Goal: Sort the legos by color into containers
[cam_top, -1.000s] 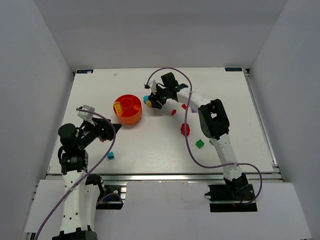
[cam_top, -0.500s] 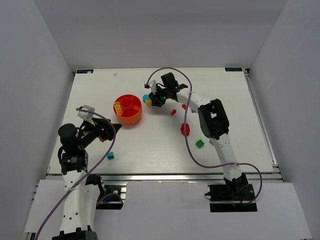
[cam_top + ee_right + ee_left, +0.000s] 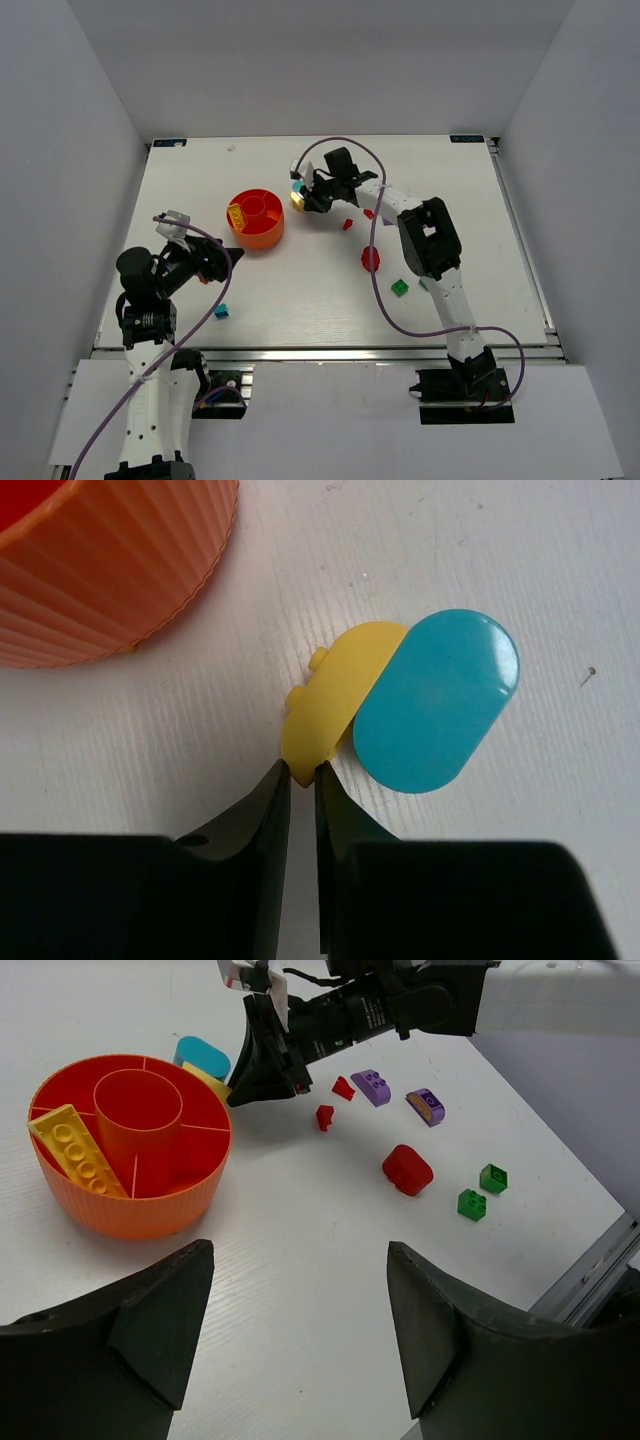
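In the right wrist view my right gripper (image 3: 300, 776) is shut on the near tip of a rounded yellow lego (image 3: 335, 698). A teal-blue rounded lego (image 3: 436, 700) leans against it, beside the ribbed orange dish (image 3: 110, 575). From above, that gripper (image 3: 301, 200) sits just right of the dish (image 3: 262, 240), whose compartments are the containers. A long yellow brick (image 3: 238, 216) lies in one wedge. My left gripper (image 3: 300, 1260) is open and empty, hovering over bare table near the dish (image 3: 130, 1215).
Loose on the table right of the dish lie two small red pieces (image 3: 324, 1116), two purple ones (image 3: 371, 1086), a bigger red piece (image 3: 407, 1169) and two green bricks (image 3: 471, 1204). A small teal brick (image 3: 221, 311) lies near the front left edge.
My right gripper's jaws have closed from wide apart onto the yellow lego's tip. The left arm has stayed still.
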Tool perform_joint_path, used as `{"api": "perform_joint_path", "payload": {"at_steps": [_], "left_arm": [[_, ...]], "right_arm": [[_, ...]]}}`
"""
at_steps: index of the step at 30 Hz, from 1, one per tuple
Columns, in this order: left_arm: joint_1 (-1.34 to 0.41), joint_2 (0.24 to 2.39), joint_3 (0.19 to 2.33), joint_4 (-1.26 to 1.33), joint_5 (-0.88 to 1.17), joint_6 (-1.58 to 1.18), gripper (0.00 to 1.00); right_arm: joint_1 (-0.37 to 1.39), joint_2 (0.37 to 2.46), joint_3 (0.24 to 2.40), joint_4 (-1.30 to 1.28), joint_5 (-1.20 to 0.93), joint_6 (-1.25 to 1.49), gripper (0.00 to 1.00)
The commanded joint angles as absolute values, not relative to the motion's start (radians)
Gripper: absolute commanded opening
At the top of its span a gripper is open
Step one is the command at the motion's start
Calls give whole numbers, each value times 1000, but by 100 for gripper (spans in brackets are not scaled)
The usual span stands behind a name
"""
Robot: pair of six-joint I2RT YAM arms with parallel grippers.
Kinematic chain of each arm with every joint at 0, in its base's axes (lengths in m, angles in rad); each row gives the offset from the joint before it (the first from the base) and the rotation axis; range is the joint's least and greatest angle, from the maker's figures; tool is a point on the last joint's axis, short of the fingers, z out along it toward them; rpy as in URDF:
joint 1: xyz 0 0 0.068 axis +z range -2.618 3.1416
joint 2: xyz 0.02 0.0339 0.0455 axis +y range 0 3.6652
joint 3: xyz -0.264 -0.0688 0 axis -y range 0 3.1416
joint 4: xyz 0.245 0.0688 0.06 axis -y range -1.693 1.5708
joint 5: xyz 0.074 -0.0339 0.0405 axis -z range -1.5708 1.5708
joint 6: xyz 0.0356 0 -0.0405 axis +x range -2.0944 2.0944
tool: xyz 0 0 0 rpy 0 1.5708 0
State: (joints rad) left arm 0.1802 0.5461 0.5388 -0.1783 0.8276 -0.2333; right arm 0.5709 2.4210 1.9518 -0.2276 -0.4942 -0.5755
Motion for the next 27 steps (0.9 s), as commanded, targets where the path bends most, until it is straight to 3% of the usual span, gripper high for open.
{"api": "perform_joint_path", "payload": {"at_steps": [1,20,27], "left_arm": [[179,540,549,-163,851,-232,80],[179,548,538,-130,897,-247,80],[179,557,466,60,992,-429,80]], "right_arm": [[563,2372,1914,-221,-499,-592,12],[543,2206,1674,-176,-532,-589,10],[541,2080,1488,-158,-567,-600,9]]}}
